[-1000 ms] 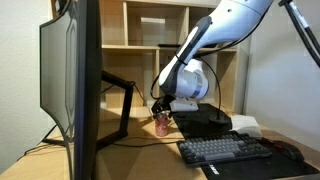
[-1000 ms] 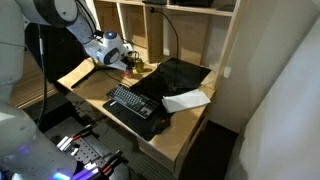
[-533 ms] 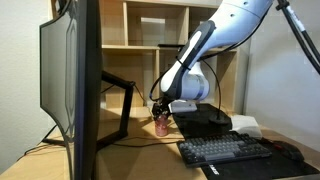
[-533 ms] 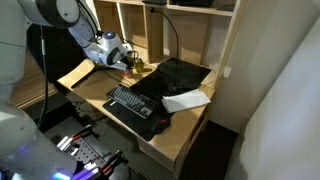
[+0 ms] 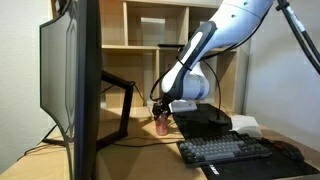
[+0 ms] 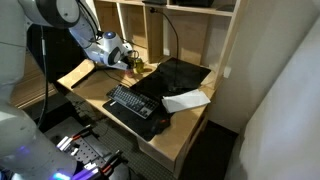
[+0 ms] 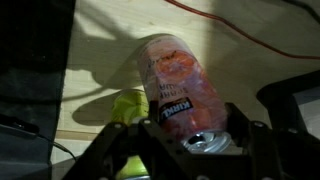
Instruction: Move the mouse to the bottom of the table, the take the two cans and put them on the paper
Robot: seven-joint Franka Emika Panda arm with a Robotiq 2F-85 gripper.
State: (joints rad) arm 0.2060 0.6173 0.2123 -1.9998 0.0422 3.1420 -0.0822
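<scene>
Wrist view: hand point(image 7: 195, 138) narrowed onto red can point(image 7: 175, 80), fingers on both sides near its top. Can stands on worktop point(image 7: 235, 50), green can point(image 7: 128, 106) just beside.

Office workstation, large monitor point(image 5: 65, 80), keyboard point(image 5: 225, 150) on light-wood desk point(image 5: 130, 155), open shelf unit point(image 5: 150, 60) behind

- Beside the red-pink can point(image 7: 172, 85), the yellow-green can point(image 7: 128, 106) is half hidden behind my finger point(image 7: 118, 152).
- That can's label is too blurred to read.
- Beyond it, a black shape point(image 7: 292, 100) runs off-frame.
</scene>
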